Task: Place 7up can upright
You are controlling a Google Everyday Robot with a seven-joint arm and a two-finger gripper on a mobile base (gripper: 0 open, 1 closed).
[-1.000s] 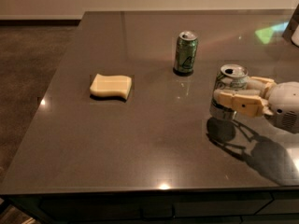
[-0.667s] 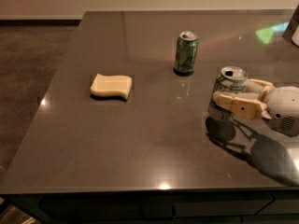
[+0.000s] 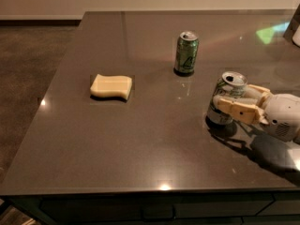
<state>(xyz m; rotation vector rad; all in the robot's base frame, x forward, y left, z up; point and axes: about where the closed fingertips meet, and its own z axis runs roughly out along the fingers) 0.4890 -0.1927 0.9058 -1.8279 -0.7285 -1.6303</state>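
Observation:
The 7up can [image 3: 225, 90] is silvery with green print and an open top. It stands nearly upright, leaning slightly, at the right of the dark table [image 3: 154, 139], with its base at or just above the surface. My gripper [image 3: 230, 96] reaches in from the right and is opening around the can, with one cream finger [image 3: 239, 109] across its front and the other behind it. The white wrist [image 3: 283, 116] lies to the right of the can.
A darker all-green can [image 3: 186, 53] stands upright behind and to the left of the 7up can. A yellow sponge [image 3: 111, 87] lies at the left of the table. The table's front edge [image 3: 159, 189] is close, and the carpeted floor [image 3: 28, 78] is to the left.
My gripper and the 7up can have settled slightly lower toward the table. The green can and the sponge have not moved.

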